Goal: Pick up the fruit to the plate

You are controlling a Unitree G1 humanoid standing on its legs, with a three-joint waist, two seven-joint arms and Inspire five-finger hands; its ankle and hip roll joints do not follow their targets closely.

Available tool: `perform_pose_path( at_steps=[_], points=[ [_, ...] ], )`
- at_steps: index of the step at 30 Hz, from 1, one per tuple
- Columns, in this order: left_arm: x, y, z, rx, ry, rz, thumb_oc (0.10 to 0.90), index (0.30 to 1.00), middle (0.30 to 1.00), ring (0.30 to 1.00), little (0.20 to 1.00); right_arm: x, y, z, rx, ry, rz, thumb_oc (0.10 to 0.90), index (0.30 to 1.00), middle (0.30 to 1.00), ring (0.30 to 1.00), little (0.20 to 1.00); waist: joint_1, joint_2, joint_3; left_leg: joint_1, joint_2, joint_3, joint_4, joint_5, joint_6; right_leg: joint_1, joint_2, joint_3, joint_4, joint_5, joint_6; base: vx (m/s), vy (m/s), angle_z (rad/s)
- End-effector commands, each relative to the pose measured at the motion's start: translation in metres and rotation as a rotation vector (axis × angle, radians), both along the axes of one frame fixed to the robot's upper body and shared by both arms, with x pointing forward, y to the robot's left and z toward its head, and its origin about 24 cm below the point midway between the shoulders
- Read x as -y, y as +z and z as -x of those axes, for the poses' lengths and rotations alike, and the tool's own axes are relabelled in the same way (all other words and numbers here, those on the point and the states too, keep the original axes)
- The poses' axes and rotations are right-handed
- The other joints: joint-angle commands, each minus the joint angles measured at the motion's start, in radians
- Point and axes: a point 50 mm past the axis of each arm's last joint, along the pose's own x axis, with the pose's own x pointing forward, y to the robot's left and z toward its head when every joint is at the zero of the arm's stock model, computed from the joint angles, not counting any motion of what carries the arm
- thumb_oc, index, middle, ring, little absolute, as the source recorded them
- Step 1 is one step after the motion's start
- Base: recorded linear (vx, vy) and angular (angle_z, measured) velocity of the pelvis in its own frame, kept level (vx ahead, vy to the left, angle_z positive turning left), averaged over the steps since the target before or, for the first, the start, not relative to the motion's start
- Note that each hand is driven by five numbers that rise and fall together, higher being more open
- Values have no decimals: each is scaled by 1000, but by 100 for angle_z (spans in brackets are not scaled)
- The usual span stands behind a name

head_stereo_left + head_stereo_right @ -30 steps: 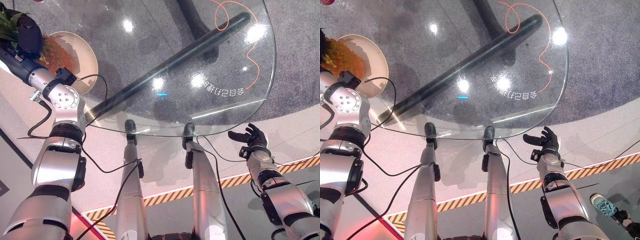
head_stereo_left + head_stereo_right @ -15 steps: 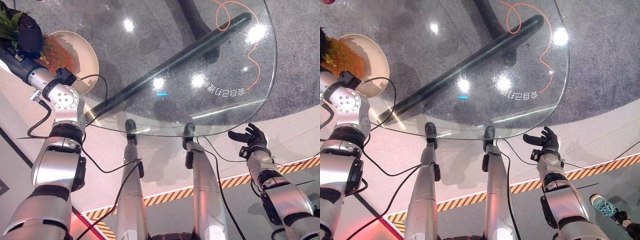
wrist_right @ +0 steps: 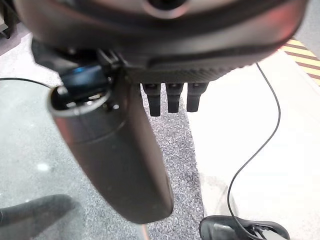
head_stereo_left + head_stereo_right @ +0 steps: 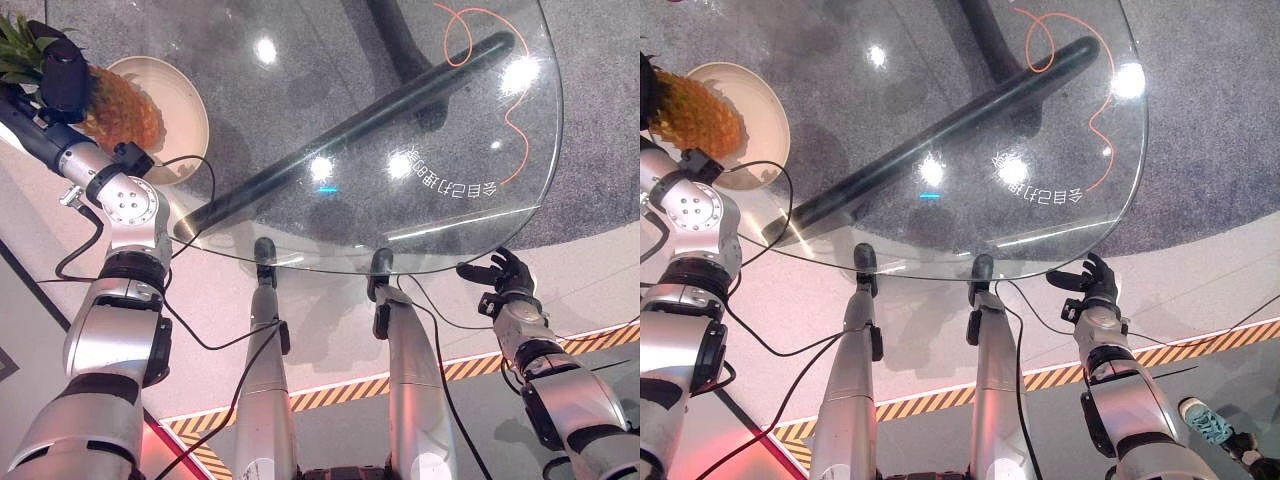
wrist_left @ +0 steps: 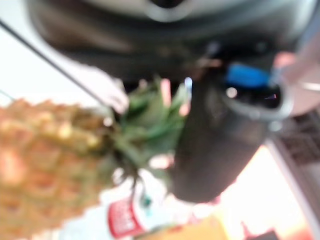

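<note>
The glass table [image 4: 420, 230] takes up most of the scene, a round clear top whose near edge curves just ahead of the robot, with a dark bar of its base slanting beneath it. At its far left sits the plate [image 4: 190, 95], a pale shallow dish, and over it lies the pineapple [image 4: 120, 110], its orange body above the plate's left part and its green crown pointing off to the far left. The left hand [image 4: 62, 70] is at the crown end of the fruit; in the left wrist view the thumb [image 5: 215, 145] stands beside the leaves, and the hand is grasping the pineapple [image 5: 50, 165] by the crown. Whether the fruit already rests on the plate or hangs above it cannot be told. The main risk, as I judge it, is a release with the heavy body off-centre: the pineapple could tip over the left rim, roll off the dish, and drop from the table edge, which is near there. A crown grip is also weak, so leaves could slip or tear and let the fruit fall hard on the plate or glass. The plate might skid on the smooth glass if pushed sideways. The right hand [image 4: 1090, 285] hangs near the table's near right edge, fingers relaxed and empty, well apart from the work and no likely hazard.
</note>
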Motion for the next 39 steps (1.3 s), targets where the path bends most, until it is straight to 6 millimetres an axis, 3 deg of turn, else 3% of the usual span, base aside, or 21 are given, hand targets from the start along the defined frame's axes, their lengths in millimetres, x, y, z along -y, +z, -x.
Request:
perform_pose_path(
  at_steps=[1, 30, 39],
  points=[
    [-17, 36, 23, 220, 44, -49, 800, 900, 900, 900, 900, 17, -12, 17, -40, -53, 47, 800, 900, 900, 900, 900, 14, -42, -22, 25, -77, 34, 151, -180, 56, 132, 80, 4, -219, 80, 3, 0, 0, 0],
    [-14, 14, 24, 207, 23, -22, 800, 900, 900, 900, 900, 16, -13, 19, -33, -68, 33, 800, 900, 900, 900, 900, 31, -43, -22, 37, -86, 29, 150, -183, 60, 147, 76, -8, -221, 80, 4, -1, 0, 0],
    [-13, 4, 24, 185, 8, -22, 800, 900, 900, 900, 900, 13, -18, 21, -34, -69, 17, 800, 900, 900, 900, 900, 42, -48, -22, 72, -86, 26, 112, -159, 58, 182, 73, -8, -257, 109, 14, -10, -7, 0]
  ],
)
